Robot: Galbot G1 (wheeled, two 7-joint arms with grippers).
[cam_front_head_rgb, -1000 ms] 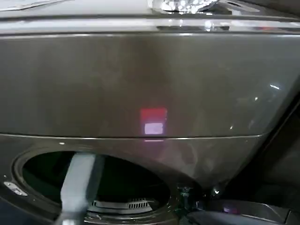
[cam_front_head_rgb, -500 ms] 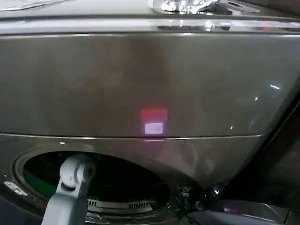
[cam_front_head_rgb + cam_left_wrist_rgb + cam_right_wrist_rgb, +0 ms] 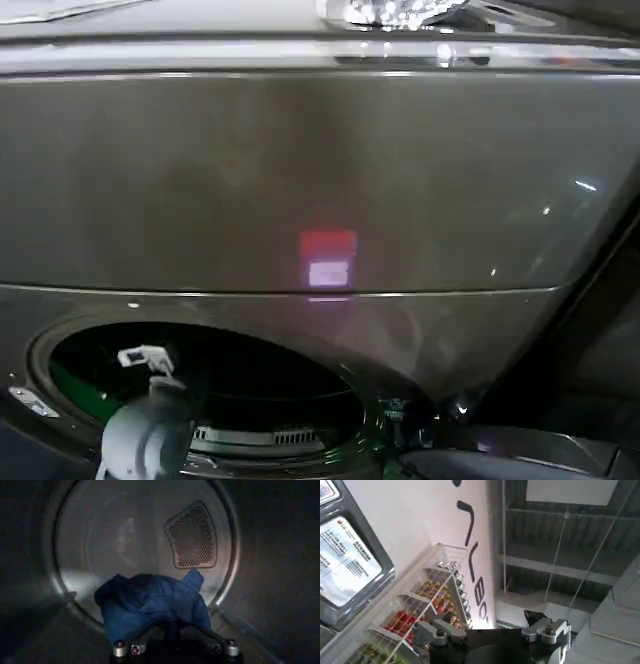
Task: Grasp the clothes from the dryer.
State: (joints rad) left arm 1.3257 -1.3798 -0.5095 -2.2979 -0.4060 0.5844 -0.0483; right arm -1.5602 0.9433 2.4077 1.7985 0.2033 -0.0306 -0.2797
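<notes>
Writing first: through my right wrist camera I read an LG label (image 3: 345, 555) with fine print too small to make out, on a grey panel, and large dark strokes run up the white wall (image 3: 475, 565) beside it. Below that wall stands a wire rack (image 3: 420, 615) of small red and orange items, with ceiling beams and hanging cables overhead. My right hand (image 3: 492, 630) is raised toward all this, its fingers spread apart and holding nothing.

From my head camera, the dryer (image 3: 320, 180) fills the front: a bronze-grey metal face with a small red light (image 3: 327, 243) and a pale patch just under it. The round porthole (image 3: 200, 400) is open at the lower left, and my left arm (image 3: 145, 435) reaches into it, a small white tag on its upper end.

Inside, my left wrist camera shows the steel drum (image 3: 75, 555), with a perforated vent (image 3: 191, 535) on the back wall. The clothes (image 3: 150, 602), seen here as a rumpled dark blue bundle, are close to the camera, well in front of the back wall. My left hand (image 3: 172, 645) sits right at the near edge of the bundle; I cannot tell whether its fingers have closed.
</notes>
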